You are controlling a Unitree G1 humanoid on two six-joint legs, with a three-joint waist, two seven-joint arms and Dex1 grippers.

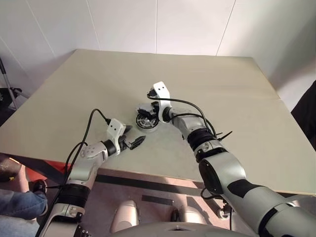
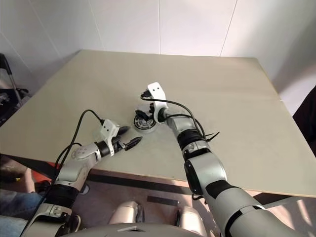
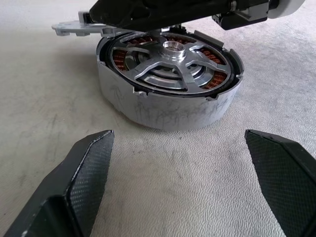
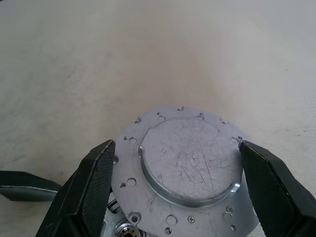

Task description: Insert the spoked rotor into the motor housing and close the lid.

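**Lid between the right tool's spread fingers, over the housing**

While the left tool (image 1: 134, 142) hangs released near the table's near edge, its two black fingers spread wide and touching nothing, the right tool (image 4: 175, 190) reaches in from the right over the motor housing (image 3: 168, 106), which sits mid-table (image 1: 237, 98). In the right wrist view the lid (image 4: 185, 170), a scratched grey disc with a raised round centre and small holes, lies between that tool's fingers; these stand wide apart at its edges, and I cannot tell whether they touch it. The left wrist view shows what that one hides: the spoked rotor (image 3: 170, 61) seated inside the housing, copper windings showing between its spokes.
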